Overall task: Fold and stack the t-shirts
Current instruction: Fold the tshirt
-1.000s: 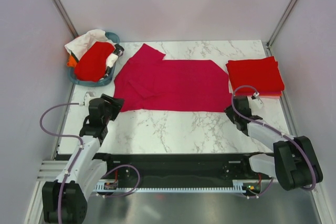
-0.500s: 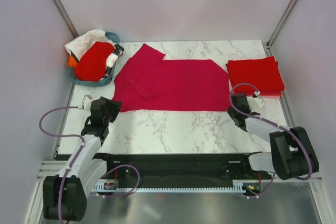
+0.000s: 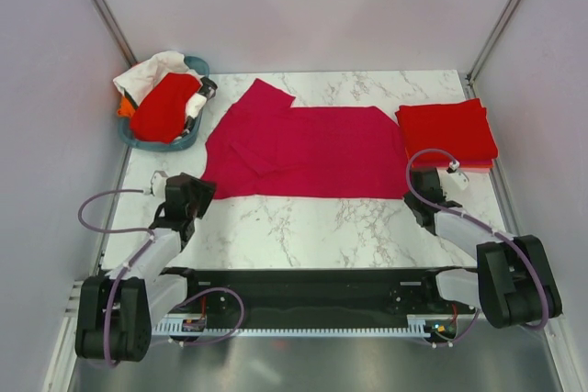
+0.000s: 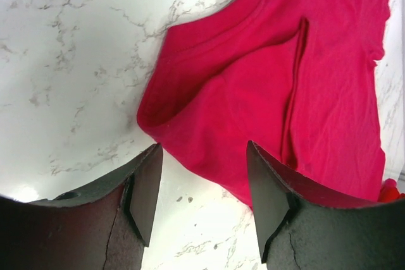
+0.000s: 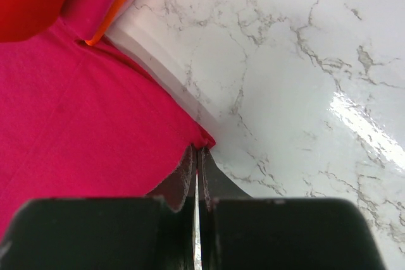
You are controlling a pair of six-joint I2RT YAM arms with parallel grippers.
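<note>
At the near corners of the crimson t-shirt [image 3: 303, 151], left jaws gape, right jaws clamp its hem, pinched bit hidden.

You can pass freely over the bare near strip of the tabletop [image 3: 312, 222], between the left end effector [image 3: 204, 192] and the right end effector [image 3: 412, 197]. The crimson t-shirt [image 3: 312, 149] covers the middle. The teal basket [image 3: 184, 144] blocks the far left, the folded red t-shirts [image 3: 446, 130] the far right.

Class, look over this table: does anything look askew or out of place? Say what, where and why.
The crimson shirt lies crooked mid-table, its left end folded over unevenly, one sleeve jutting out. White cloth spills over the basket rim, far left.
</note>
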